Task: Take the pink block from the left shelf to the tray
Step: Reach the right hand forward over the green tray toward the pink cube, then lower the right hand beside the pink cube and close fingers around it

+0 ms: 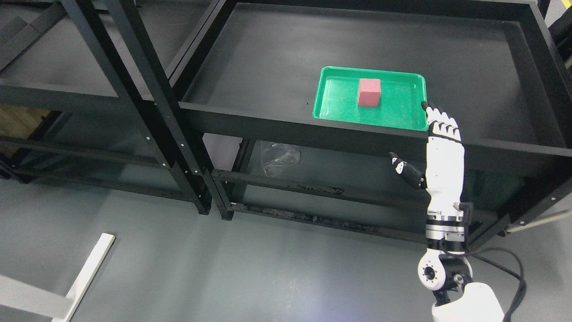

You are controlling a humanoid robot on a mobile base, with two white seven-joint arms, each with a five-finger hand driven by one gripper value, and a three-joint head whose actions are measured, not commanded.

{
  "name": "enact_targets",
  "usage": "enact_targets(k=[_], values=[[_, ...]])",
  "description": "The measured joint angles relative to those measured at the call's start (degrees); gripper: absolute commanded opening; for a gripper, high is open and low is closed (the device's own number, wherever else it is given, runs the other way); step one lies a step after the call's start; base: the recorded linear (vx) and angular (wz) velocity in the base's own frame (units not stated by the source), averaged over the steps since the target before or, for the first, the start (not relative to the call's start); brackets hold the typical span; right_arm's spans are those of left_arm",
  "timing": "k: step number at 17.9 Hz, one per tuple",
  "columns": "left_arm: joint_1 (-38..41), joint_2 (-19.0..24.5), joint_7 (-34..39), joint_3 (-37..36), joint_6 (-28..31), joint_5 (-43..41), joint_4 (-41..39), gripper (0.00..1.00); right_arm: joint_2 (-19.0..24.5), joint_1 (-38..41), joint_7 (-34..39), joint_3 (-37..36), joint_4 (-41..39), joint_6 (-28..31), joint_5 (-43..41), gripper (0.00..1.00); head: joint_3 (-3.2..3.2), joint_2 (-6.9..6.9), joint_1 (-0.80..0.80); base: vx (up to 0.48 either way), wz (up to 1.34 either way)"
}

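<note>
Resting in the tray, task looks done

Matte pink block [369, 92], a plain cube with no long axis, sits upright in the glossy green plastic tray [326, 107] on the right shelf [268, 120] of black metal. Right hand [440, 147], white with black fingertips, stands near the tray's near-right corner, fingers straight, thumb spread, holding nothing; block lies far-left of it.

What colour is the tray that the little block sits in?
Bright green. The tray shows clearly in the head view, with the pink block inside it.
</note>
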Motion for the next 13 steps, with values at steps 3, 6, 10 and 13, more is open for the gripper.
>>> enact_targets(k=[3, 6, 10, 13], values=[[0.0, 0.0, 0.0, 0.0, 0.0, 0.0, 0.0, 1.00, -0.2, 0.0, 4.8, 0.0, -0.1, -0.1, 5.0, 0.99, 0.00, 0.00, 0.00, 0.319, -0.03], [0.0, 0.0, 0.0, 0.0, 0.0, 0.0, 0.0, 1.00, -0.3, -1.0, 10.5, 0.0, 0.1, -0.3, 9.5, 0.99, 0.00, 0.00, 0.00, 0.313, -0.03], [0.0, 0.0, 0.0, 0.0, 0.0, 0.0, 0.0, 1.00, -0.4, -1.8, 16.9, 0.0, 0.5, -0.1, 12.0, 0.99, 0.00, 0.00, 0.00, 0.273, -0.06], [0.0, 0.0, 0.0, 0.0, 0.0, 0.0, 0.0, 1.00, -0.4, -2.3, 21.8, 0.0, 1.4, 0.1, 12.9, 0.99, 0.00, 0.00, 0.00, 0.241, -0.10]])
